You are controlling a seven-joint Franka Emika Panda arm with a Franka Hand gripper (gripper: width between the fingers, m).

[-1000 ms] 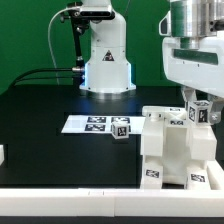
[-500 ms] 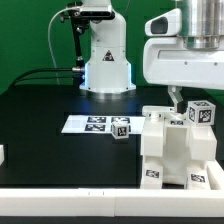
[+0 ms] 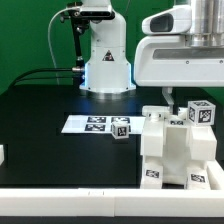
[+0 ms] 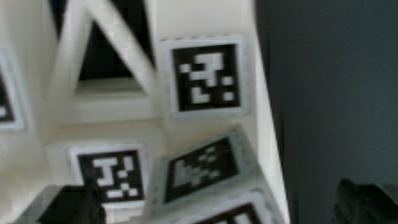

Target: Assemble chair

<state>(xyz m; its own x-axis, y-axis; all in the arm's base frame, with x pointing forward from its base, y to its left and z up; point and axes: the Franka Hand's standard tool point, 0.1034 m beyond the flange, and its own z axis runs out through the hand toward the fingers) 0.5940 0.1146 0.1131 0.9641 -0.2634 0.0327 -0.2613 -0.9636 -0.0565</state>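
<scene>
My gripper [image 4: 214, 205] is let go: in the wrist view my two dark fingertips [image 4: 68, 205] stand wide apart at either side, and nothing is pinched between them. Between and beyond them I see the white plastic of the chair [image 3: 172, 150], with several square black-and-white tags on its faces, blurred because it is so close. One fingertip lies over the white plastic, and the other is off its edge over the dark background, with a dark gap between it and the chair. In the exterior view my hand hangs above the chair, apart from it, and only one dark finger shows clearly under the wide white wrist housing. The chair stands upright on the black table [image 3: 40, 110] near the front edge, at the exterior view's right, as a blocky white stack with tags on its front and a tagged block [image 3: 203, 113] at its top. Toward the exterior view's left lies the marker board [image 3: 88, 124], flat on the table. A small tagged cube [image 3: 121, 127] stands at the board's end nearest the chair; I cannot tell whether it rests on the board or just beside it
</scene>
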